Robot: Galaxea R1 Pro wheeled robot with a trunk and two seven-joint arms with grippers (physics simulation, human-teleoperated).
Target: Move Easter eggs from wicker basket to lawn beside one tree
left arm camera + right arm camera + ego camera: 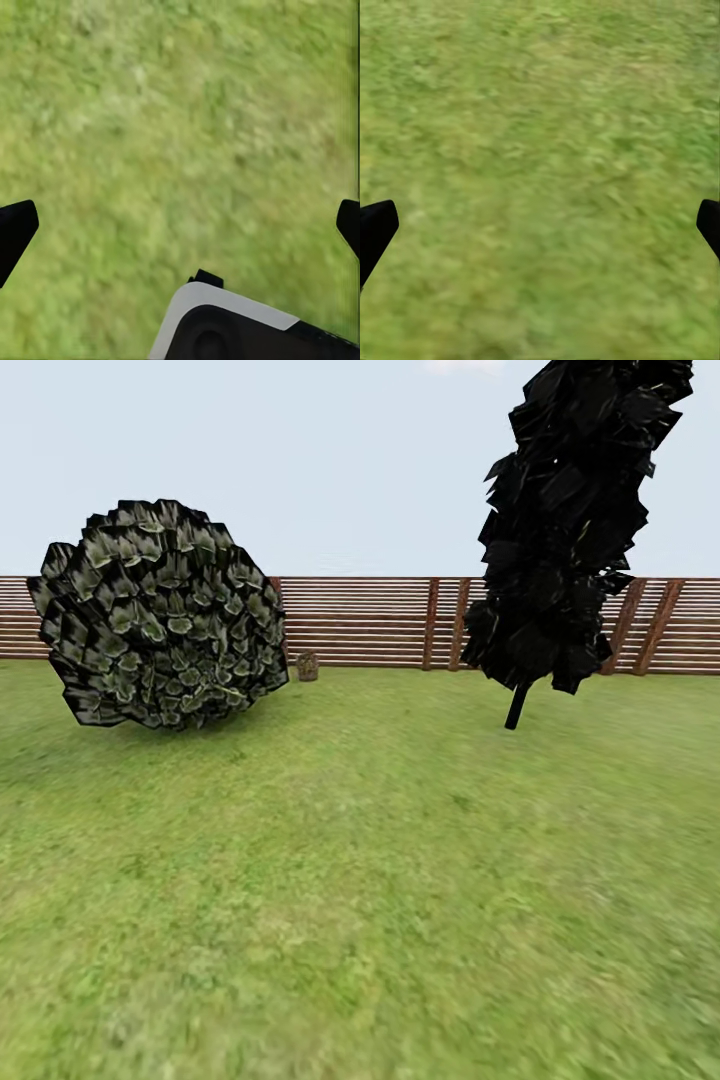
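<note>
The lawn (380, 880) stretches ahead as short, patchy green grass. The Easter eggs and a grey-trunked tree are out of view. My left gripper (180, 232) hangs open over bare grass, its black fingertips (15, 229) far apart with nothing between them. My right gripper (540, 232) is also open above grass, its dark fingertips (375, 229) spread wide and empty.
A round, dark-leaved bush (160, 615) stands at the left. A tall, narrow dark conifer (570, 530) leans at the right. A brown slatted fence (360, 622) closes the far side, with the small brown wicker basket at its foot. Part of my white and black body (240, 322) shows below the left gripper.
</note>
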